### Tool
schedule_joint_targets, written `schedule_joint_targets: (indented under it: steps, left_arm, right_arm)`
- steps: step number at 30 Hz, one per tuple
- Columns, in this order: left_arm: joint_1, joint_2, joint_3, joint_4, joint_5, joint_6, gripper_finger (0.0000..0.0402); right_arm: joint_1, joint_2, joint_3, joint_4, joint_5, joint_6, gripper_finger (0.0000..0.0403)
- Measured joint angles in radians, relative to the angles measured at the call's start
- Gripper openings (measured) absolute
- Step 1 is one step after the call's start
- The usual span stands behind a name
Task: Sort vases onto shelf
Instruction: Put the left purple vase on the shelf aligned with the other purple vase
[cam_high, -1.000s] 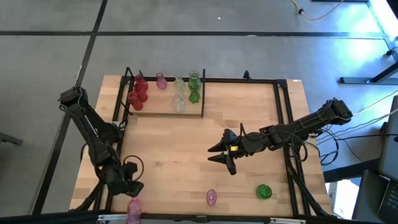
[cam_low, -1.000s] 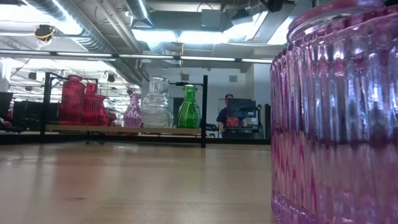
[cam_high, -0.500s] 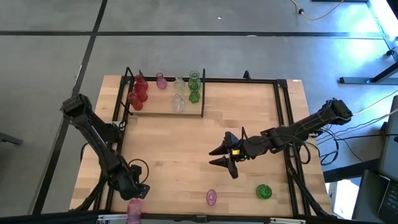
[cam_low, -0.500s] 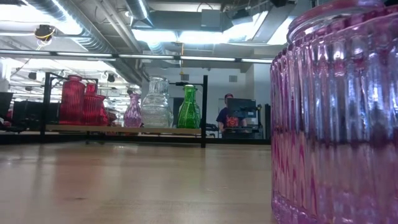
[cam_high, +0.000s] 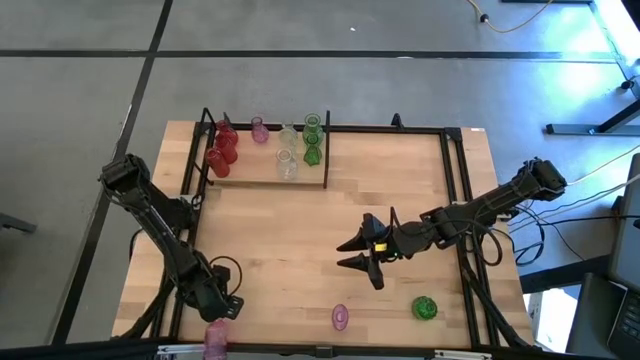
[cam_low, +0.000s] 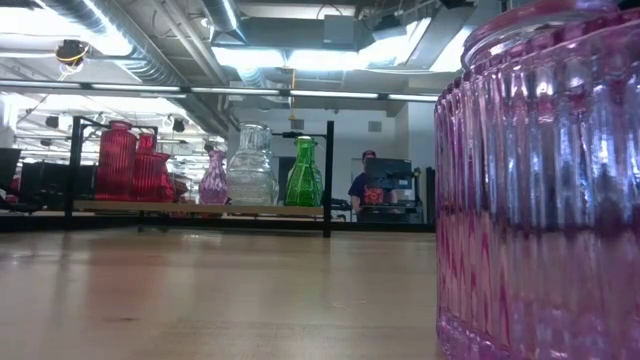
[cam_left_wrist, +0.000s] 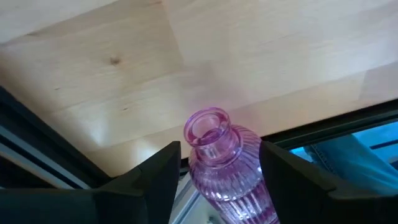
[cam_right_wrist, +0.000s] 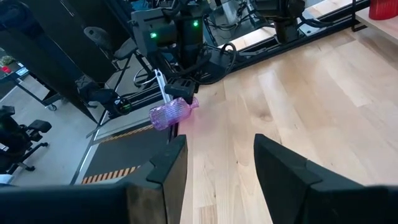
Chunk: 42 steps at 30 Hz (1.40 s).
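A pink vase (cam_left_wrist: 217, 162) lies on its side at the table's near left corner (cam_high: 215, 338). My left gripper (cam_high: 216, 310) is lowered over it, open, with one finger on each side of its shoulder. My right gripper (cam_high: 358, 255) hovers open and empty above the table's middle. A second pink vase (cam_high: 340, 318) and a green vase (cam_high: 425, 308) stand near the front edge. The shelf (cam_high: 255, 172) at the far left carries red (cam_high: 222, 150), pink (cam_high: 259, 129), clear (cam_high: 287, 160) and green (cam_high: 312, 140) vases. My left gripper comes at the pink vase from above, slanting down, and its fingers (cam_left_wrist: 163, 169) stand close beside the shoulder below the neck (cam_left_wrist: 208, 127). I cannot tell whether they touch the glass. The vase lies with its neck toward the table.
A black rod frame (cam_high: 455, 190) runs around the tabletop, and one of its rails passes right beside the corner vase. Bare wood lies between the shelf and the front vases. The second pink vase (cam_low: 540, 190) fills the right of the low view. A person sits far behind the table.
My left gripper has come down, closing in on the corner pink vase. The vase has stayed in place.
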<state>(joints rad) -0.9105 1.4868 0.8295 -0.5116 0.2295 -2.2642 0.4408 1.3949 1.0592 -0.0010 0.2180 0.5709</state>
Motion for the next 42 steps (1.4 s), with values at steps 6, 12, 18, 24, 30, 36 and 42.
schedule_joint_targets:
  steps: [6,12,18,24,30,36,42]
  left_arm:
    - [-0.005,0.000,0.000,-0.033,0.000,0.015,0.0221]
    - [0.009,0.000,0.000,-0.025,-0.015,0.010,0.0257]
    - [0.027,0.000,0.000,-0.010,-0.023,-0.001,0.0281]
    - [0.017,0.034,0.000,0.019,0.024,-0.009,0.0282]
    - [0.005,0.100,0.000,0.108,0.034,-0.011,0.0281]
    - [0.026,0.136,0.000,0.112,0.014,-0.006,0.0281]
    - [0.050,0.138,0.000,0.101,-0.019,0.006,0.0281]
  right_arm:
    - [0.000,0.000,0.000,0.000,0.000,0.000,0.0168]
    - [0.000,0.000,0.000,0.000,0.000,0.000,0.0168]
    - [0.013,0.000,0.000,0.000,0.011,0.000,0.0168]
    - [0.020,0.000,0.000,0.000,0.011,0.000,0.0168]
    - [0.018,0.000,0.000,0.000,0.018,0.000,0.0168]
    - [0.018,0.000,0.000,0.000,0.017,0.007,0.0168]
    - [0.018,0.000,0.000,0.003,0.015,0.011,0.0168]
